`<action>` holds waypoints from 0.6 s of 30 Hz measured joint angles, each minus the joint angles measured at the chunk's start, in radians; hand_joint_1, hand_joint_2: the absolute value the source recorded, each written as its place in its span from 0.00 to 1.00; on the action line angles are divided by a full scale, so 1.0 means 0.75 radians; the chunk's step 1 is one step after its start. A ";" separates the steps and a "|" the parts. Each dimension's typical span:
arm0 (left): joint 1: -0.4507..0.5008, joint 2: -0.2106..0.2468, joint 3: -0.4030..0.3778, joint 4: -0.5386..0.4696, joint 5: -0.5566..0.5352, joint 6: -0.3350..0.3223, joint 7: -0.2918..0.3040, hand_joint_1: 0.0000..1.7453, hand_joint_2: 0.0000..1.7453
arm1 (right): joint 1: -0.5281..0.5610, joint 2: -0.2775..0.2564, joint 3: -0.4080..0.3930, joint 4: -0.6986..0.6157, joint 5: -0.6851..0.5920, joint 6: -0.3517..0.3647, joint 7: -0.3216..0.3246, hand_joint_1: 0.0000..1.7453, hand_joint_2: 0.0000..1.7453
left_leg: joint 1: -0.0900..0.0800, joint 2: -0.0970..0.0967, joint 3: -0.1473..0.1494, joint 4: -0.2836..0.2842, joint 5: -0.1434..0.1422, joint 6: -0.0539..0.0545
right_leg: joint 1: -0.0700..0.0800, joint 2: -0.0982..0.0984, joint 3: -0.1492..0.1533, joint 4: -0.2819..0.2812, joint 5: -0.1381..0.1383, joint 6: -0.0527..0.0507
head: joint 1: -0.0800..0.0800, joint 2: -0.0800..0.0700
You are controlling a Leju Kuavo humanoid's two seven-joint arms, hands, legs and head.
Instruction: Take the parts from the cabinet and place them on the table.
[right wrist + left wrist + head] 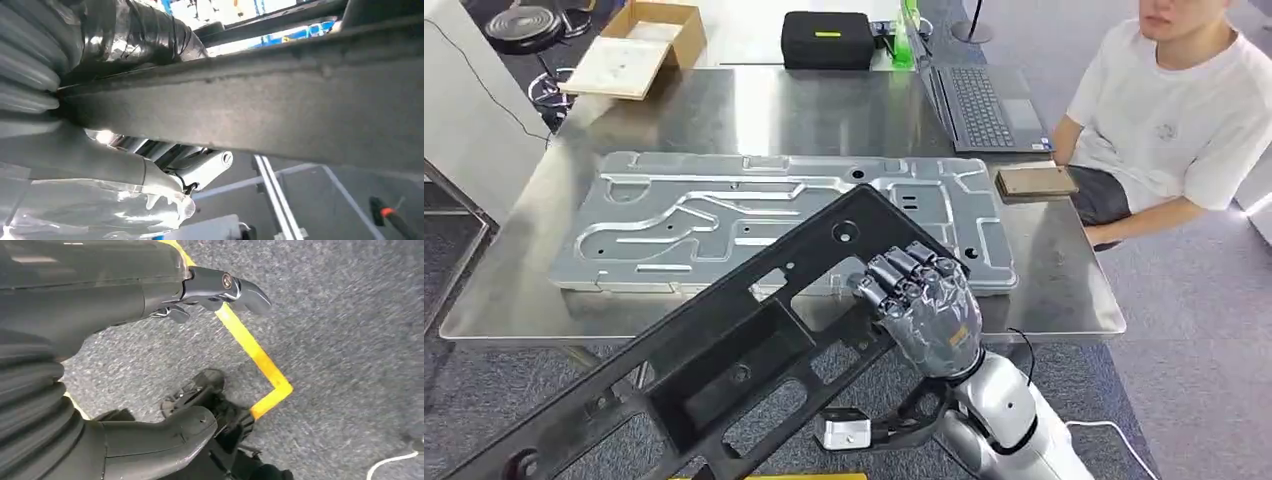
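The right hand (921, 305) grips the black frame (724, 360) by a bar near its far end, fingers curled over the top, holding it slanted in the air with that end just over the table's near edge and the rest hanging off toward the near left; the left hand (150, 295) hangs above the carpet with its fingers apart and nothing in it. One part, the metal plate (774, 215), already lies flat mid-table (1064, 300). By my reading the frame's carry is nearly over, with only setting it down and letting go left.
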 joint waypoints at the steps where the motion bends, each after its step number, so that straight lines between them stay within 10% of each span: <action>1: 0.001 0.000 -0.001 0.000 0.000 -0.001 0.000 0.00 1.00 | 0.004 0.000 0.000 0.000 0.000 0.000 0.001 1.00 1.00 | -0.001 0.001 0.000 0.000 -0.001 0.002 | -0.004 0.000 -0.055 0.105 -0.043 0.005 | -0.001 0.000; 4: 0.003 0.001 -0.001 0.000 0.000 -0.001 0.000 0.00 1.00 | 0.007 -0.001 -0.001 0.001 0.003 0.000 -0.002 1.00 1.00 | -0.001 0.000 0.003 0.001 -0.005 0.001 | -0.013 -0.001 -0.110 0.176 -0.013 0.013 | 0.000 0.000; 7: 0.002 -0.001 -0.001 0.000 0.000 -0.002 -0.001 0.00 1.00 | 0.001 0.000 -0.001 0.001 0.005 -0.001 -0.003 1.00 1.00 | 0.000 -0.001 0.018 0.001 -0.014 -0.009 | -0.015 -0.008 0.044 -0.139 0.149 0.003 | 0.000 0.000; 13: -0.002 -0.002 -0.003 0.000 0.001 -0.002 -0.006 0.00 1.00 | -0.005 0.001 -0.001 0.001 0.015 0.000 -0.004 1.00 1.00 | 0.000 0.001 0.019 0.011 -0.035 -0.056 | -0.007 -0.004 0.075 -0.204 0.137 -0.040 | -0.001 0.000; 18: 0.002 -0.002 -0.003 0.000 0.003 -0.003 -0.007 0.00 1.00 | -0.009 0.003 -0.001 0.001 0.015 0.001 -0.003 1.00 1.00 | 0.000 0.000 -0.174 0.395 -0.201 -0.063 | 0.003 -0.005 0.079 -0.202 0.129 -0.064 | -0.001 0.000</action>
